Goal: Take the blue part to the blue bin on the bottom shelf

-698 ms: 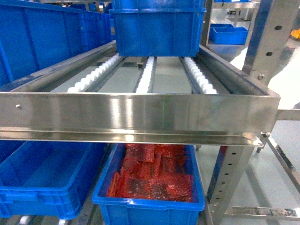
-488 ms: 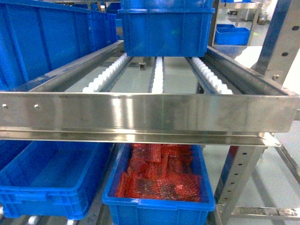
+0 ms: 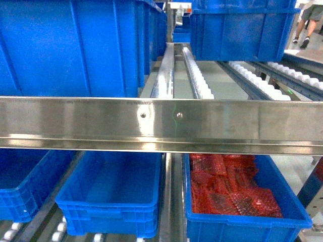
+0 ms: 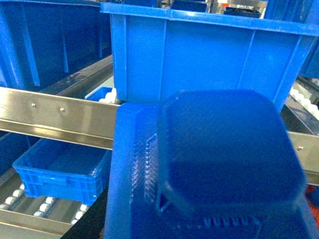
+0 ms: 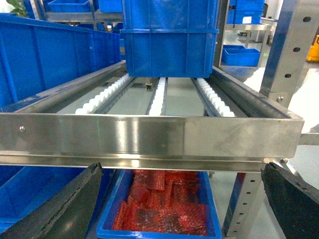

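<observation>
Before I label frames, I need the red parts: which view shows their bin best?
Head view: the bin of red parts lies open lower right. The right wrist view shows part of it under the rail; the left wrist view shows none.

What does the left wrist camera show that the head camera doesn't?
Only the left wrist view shows a big blurred blue piece filling the foreground close to the lens; the end effector most likely grips it. Only the head view shows a person's legs far back. Both show the steel front rail, blue bins above it and an empty blue bin below on white rollers.
</observation>
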Available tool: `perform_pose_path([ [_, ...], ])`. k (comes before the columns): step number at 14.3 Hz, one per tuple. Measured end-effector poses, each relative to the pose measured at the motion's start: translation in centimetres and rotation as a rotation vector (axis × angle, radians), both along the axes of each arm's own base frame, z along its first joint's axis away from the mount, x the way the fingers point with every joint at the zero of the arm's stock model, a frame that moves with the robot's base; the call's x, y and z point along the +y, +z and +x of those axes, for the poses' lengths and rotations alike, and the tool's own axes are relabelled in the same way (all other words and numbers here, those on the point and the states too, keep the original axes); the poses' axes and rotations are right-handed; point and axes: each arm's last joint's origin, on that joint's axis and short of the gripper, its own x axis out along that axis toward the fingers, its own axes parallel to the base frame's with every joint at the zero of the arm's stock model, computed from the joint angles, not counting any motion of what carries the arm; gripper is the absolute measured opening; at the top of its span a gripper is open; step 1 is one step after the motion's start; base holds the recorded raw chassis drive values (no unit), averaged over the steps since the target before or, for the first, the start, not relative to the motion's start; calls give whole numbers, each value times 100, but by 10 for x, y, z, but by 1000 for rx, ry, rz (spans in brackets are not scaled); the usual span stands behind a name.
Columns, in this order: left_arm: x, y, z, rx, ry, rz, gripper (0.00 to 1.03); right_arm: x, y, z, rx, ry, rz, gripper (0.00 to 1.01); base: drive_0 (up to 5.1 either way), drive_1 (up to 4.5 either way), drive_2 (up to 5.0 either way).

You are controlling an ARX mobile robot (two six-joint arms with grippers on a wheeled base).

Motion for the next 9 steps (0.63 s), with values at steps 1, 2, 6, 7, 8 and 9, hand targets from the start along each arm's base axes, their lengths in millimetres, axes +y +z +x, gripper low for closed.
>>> perform_pose_path([
  [1,0,0,0,1,0,0,44,0,0,0,0,0,0,98,-495,246,246],
  [2,0,0,0,1,0,0,44,0,0,0,0,-1,0,98,-495,246,246],
  [6,0,0,0,0,0,0,44,0,0,0,0,-1,0,98,-495,246,246],
  [7,0,0,0,0,0,0,44,0,0,0,0,-1,0,98,-495,246,246],
  [8,0,0,0,0,0,0,44,0,0,0,0,-1,0,98,-495,246,246],
  [9,0,0,0,0,0,0,44,0,0,0,0,-1,0,98,-495,246,246],
])
